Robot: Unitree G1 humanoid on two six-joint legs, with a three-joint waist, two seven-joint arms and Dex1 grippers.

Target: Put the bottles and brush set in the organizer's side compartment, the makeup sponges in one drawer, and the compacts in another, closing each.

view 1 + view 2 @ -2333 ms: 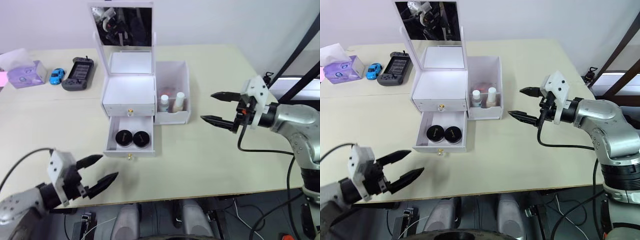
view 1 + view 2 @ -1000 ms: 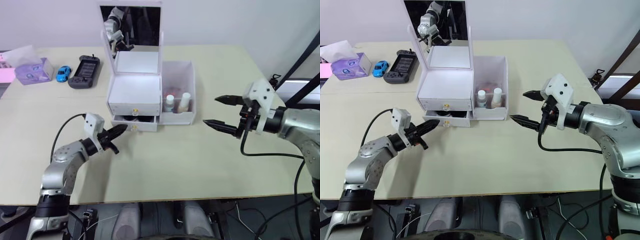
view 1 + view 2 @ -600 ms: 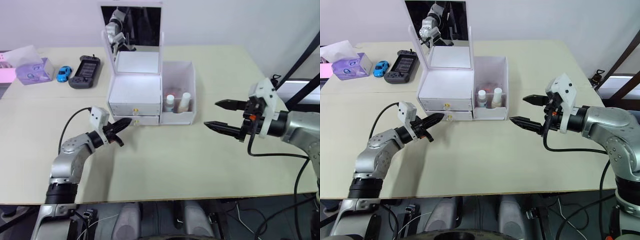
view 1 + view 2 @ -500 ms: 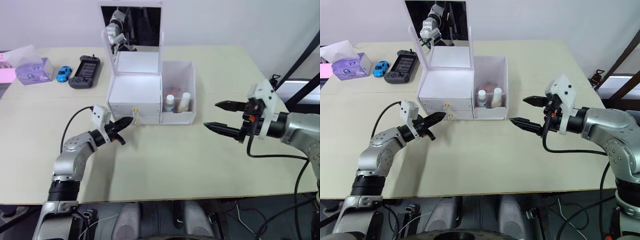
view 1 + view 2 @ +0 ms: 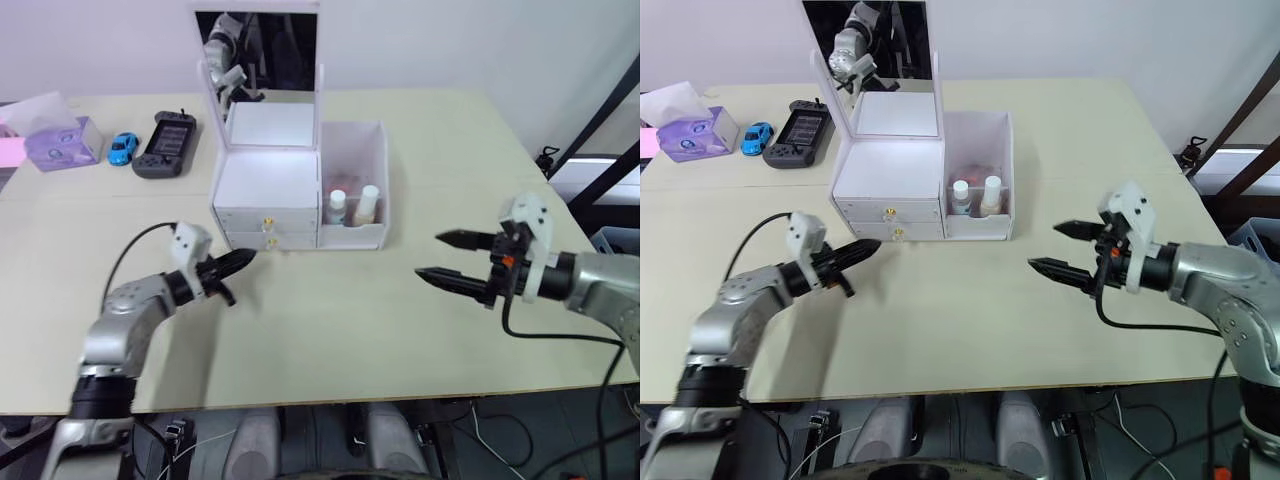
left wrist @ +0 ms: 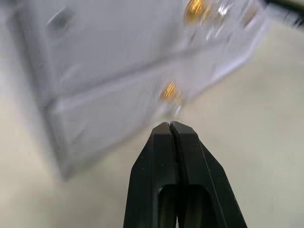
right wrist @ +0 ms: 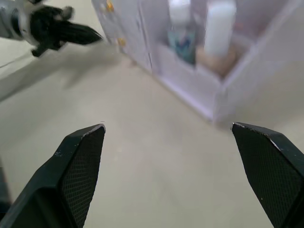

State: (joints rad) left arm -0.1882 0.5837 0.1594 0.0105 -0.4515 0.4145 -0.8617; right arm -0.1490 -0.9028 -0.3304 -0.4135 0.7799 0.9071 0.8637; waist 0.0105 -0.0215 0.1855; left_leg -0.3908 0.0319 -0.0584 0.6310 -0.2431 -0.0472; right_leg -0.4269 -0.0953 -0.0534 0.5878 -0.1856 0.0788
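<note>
Left gripper (image 6: 170, 125) fingers pressed together, just off organizer (image 6: 95, 80) lower drawer knob (image 6: 168, 91)

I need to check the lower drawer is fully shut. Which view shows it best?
The left wrist view: the lower drawer sits close ahead, flush with the organizer. Both eye views show it small; the right wrist view catches its front and knob.

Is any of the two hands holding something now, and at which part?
Nothing is held. The left hand is shut on nothing, in front of the lower drawer; the right hand is open above the table.
</note>
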